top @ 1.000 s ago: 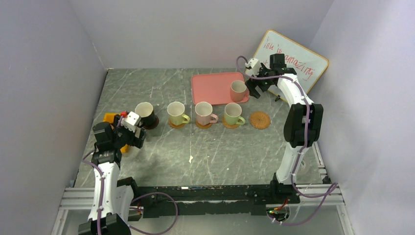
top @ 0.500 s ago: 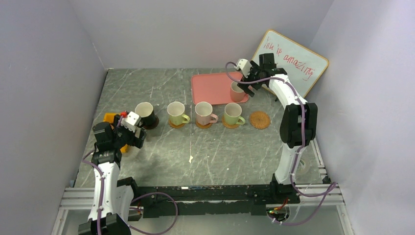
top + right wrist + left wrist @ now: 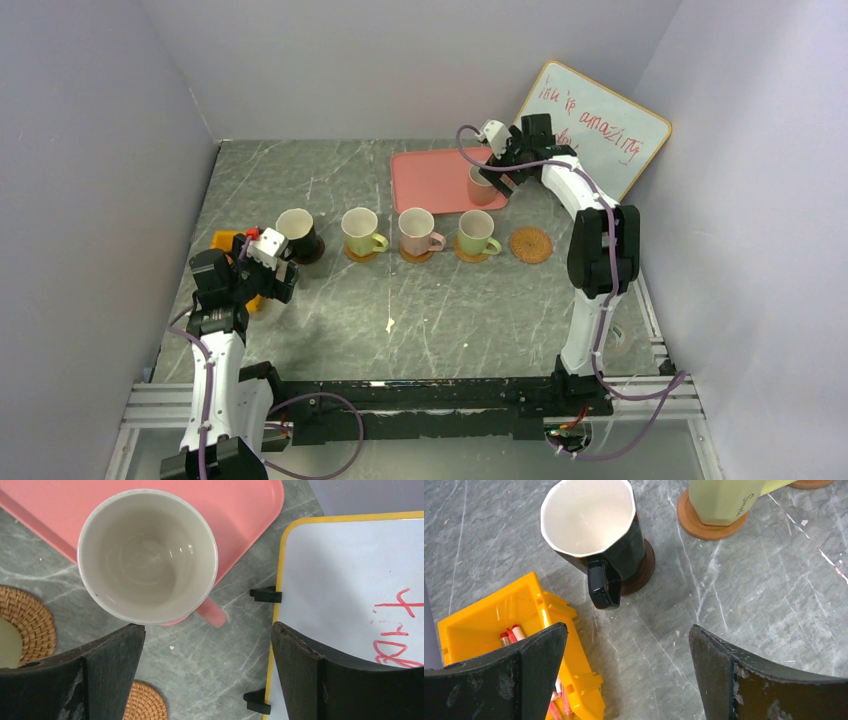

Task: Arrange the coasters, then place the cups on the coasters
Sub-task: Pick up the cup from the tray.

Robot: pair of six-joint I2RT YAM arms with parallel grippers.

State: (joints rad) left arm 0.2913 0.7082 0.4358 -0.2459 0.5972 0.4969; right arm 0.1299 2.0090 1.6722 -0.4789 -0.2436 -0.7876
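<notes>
From above, four cups [image 3: 415, 229] stand in a row, each on one of the coasters [image 3: 356, 256]. A fifth coaster [image 3: 531, 245] lies bare at the right end, and the last cup [image 3: 483, 185] sits on the pink tray [image 3: 430, 180], with the right gripper [image 3: 498, 176] close by it. The left wrist view shows the left gripper [image 3: 628, 632] spread wide and empty near the dark cup [image 3: 594, 535], beside a yellow bin [image 3: 499, 625]. The right wrist view shows that gripper's jaws wide apart and holding nothing, the last cup just ahead of them at the tray's corner. Only this cup seems left to move.
</notes>
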